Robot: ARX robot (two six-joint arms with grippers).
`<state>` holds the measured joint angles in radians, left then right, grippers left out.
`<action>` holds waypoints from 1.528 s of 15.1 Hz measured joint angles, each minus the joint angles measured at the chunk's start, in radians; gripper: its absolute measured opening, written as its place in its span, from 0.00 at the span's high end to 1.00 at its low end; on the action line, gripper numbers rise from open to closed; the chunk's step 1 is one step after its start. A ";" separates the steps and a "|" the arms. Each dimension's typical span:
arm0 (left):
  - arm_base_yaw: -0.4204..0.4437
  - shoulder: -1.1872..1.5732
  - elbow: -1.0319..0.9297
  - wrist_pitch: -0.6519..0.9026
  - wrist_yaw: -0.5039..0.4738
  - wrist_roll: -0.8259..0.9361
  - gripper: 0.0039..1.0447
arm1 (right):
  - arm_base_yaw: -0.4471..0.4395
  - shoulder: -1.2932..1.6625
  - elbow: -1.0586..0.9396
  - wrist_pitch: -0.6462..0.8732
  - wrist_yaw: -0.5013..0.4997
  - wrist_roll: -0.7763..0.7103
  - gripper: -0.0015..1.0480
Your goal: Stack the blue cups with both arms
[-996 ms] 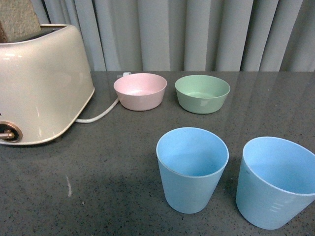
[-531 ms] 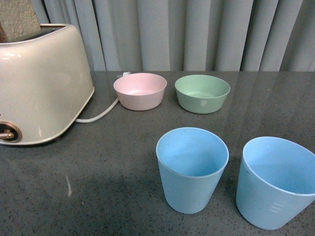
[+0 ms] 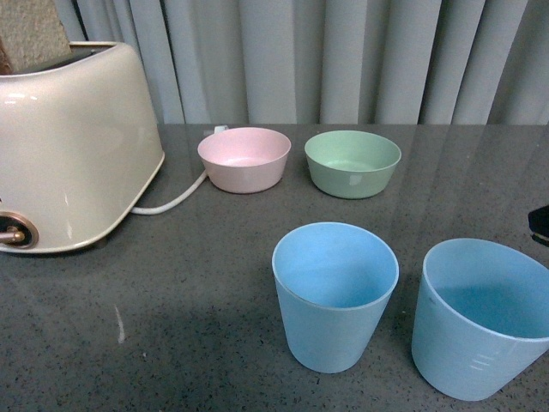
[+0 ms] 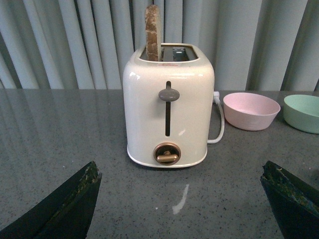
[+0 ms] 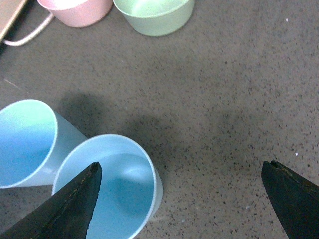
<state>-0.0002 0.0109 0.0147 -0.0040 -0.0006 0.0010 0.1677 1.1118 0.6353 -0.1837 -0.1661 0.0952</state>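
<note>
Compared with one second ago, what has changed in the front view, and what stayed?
A black tip of the right arm has come into view at the right edge, near the right blue cup, whose inside looks darker now. Nothing was taken hold of or let go. That cup, the left blue cup, pink bowl, green bowl and toaster have not moved.

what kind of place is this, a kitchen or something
Likely a kitchen counter, perhaps a staged one: a cream toaster with bread in its slot, a pink bowl and a green bowl, all on a dark speckled worktop with a grey curtain behind.
</note>
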 joint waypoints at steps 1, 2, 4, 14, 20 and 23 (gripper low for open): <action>0.000 0.000 0.000 0.000 0.000 0.000 0.06 | -0.006 0.012 0.002 -0.017 -0.003 0.000 0.06; 0.000 0.000 0.000 0.000 0.000 0.000 0.06 | -0.005 0.024 0.005 -0.032 -0.010 0.000 0.06; 0.000 0.000 0.000 0.000 0.000 0.000 0.06 | 0.001 0.059 0.009 -0.045 -0.011 -0.002 0.06; 0.000 0.000 0.000 0.000 0.000 0.000 0.06 | 0.096 0.189 0.097 -0.072 0.094 -0.022 0.83; 0.000 0.000 0.000 0.000 0.000 0.000 0.06 | 0.128 0.161 0.117 -0.104 0.090 -0.016 0.98; 0.000 0.000 0.000 0.000 0.000 0.000 0.06 | 0.100 0.145 0.133 -0.100 0.090 -0.018 0.98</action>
<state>-0.0002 0.0109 0.0147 -0.0036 -0.0006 0.0010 0.2676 1.2564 0.7681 -0.2836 -0.0765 0.0772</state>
